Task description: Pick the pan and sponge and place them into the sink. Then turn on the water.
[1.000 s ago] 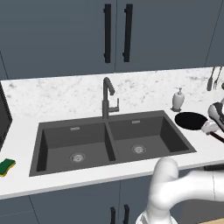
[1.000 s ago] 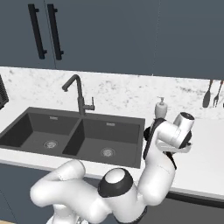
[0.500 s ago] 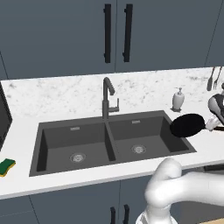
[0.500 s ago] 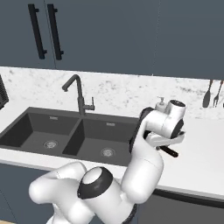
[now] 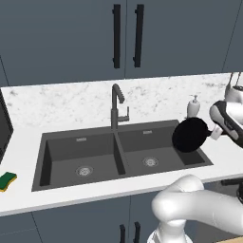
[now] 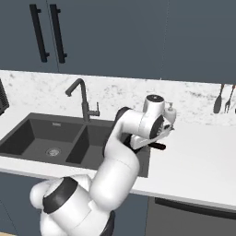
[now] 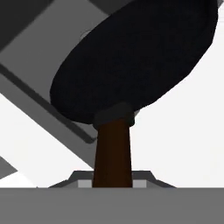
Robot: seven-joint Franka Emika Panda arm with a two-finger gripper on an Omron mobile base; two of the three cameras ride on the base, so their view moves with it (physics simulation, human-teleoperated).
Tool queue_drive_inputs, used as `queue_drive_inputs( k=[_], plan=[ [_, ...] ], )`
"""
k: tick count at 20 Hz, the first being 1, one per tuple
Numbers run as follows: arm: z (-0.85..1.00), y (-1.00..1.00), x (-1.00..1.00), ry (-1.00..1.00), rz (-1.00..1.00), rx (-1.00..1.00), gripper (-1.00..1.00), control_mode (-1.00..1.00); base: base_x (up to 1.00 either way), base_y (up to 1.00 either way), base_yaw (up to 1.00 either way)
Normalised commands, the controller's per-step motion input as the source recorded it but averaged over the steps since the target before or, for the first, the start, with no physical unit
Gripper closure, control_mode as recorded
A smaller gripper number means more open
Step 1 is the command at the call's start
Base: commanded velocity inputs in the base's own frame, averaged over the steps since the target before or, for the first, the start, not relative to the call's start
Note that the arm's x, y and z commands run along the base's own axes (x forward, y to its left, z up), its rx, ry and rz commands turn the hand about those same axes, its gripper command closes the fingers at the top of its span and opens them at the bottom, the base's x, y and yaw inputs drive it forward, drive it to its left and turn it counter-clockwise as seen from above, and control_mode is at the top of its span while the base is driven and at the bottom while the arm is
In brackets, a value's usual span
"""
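My gripper point(image 7: 113, 181) stays clamped on the long brown handle of the small round black frying pan point(image 5: 191, 135). Over the last second the pan has left the white marble counter point(image 5: 57, 107) at the right and now hangs tilted above the right edge of the dark grey double-basin sink point(image 5: 61, 151). Lowering into the right basin appears next. The green-and-yellow sponge point(image 5: 7, 180) lies untouched near the counter's front left corner.

This is a rendered home kitchen. A wide dark grey double-basin sink point(image 5: 61, 152) with a tall dark angular faucet point(image 5: 116, 105) is set into a white speckled marble surface point(image 5: 71, 102), with dark blue-grey cabinet doors point(image 5: 61, 38) bearing long black handles point(image 5: 116, 36) above. A white soap dispenser point(image 5: 192, 106) stands by the sink, a green-and-yellow sponge point(image 5: 7, 180) lies on the surface, and dark cooking utensils point(image 6: 222, 97) hang at the wall.
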Motion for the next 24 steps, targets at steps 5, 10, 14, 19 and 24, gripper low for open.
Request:
queue_drive_inputs(
  k=[5,10,14,19,24],
  plan=[
    [0.80,0.40,0.00,-0.10,0.13,0.00,1.00,-1.00,0.00,0.00,0.00],
    [0.63,0.39,0.00,0.00,0.20,0.07,1.00,-1.00,0.00,0.00,0.00],
    [0.14,0.35,0.00,0.05,0.28,0.12,1.00,-1.00,0.00,0.00,0.00],
    [-0.16,0.22,0.00,0.03,0.31,0.16,1.00,-1.00,0.00,0.00,0.00],
    [-0.27,0.15,0.02,0.00,0.20,0.13,1.00,-1.00,0.00,0.00,0.00]
  ],
)
